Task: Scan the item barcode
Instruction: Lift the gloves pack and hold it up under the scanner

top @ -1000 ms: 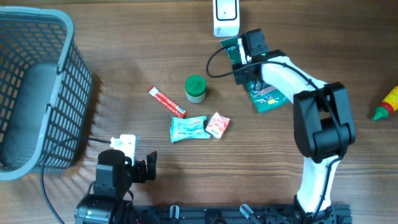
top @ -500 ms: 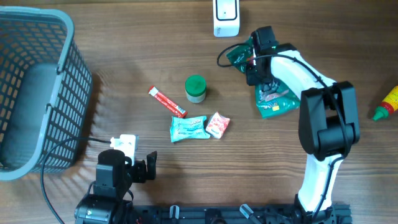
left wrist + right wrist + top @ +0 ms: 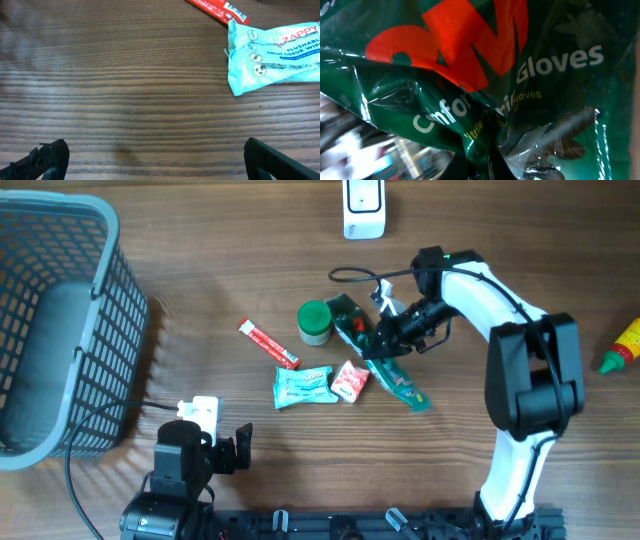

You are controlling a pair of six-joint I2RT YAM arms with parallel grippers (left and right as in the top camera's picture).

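The right tool [image 3: 386,340] is pinching the green glove packet [image 3: 395,370], its jaws pressed together through the thin film. The right wrist view is filled with crumpled green plastic and the word "Gloves", bunching to a fold at the bottom where the grip bites. Holding it by one part like this leaves the rest of the packet free, so a printed face can be turned toward a reader. Which face carries the barcode I cannot tell, since none shows in either view. From overhead the packet slants across the table [image 3: 200,260], its upper end just beside the green-lidded jar [image 3: 314,322] and its lower stretch near the small red-and-white sachet [image 3: 350,380]. It is well apart from the white scanner [image 3: 362,210] at the far edge. By that placing the scan is not happening here; the packet would have to go up to the scanner with its code facing it. Whether it hangs clear of the wood or brushes it cannot be judged from above. The left tool [image 3: 155,162] sits low over bare table with its jaws spread wide and nothing between them — likely parked out of the way, near the wipes pack [image 3: 275,55] and the red stick sachet [image 3: 217,9]. The basket [image 3: 120,330] at the left is probably there for scanned goods.
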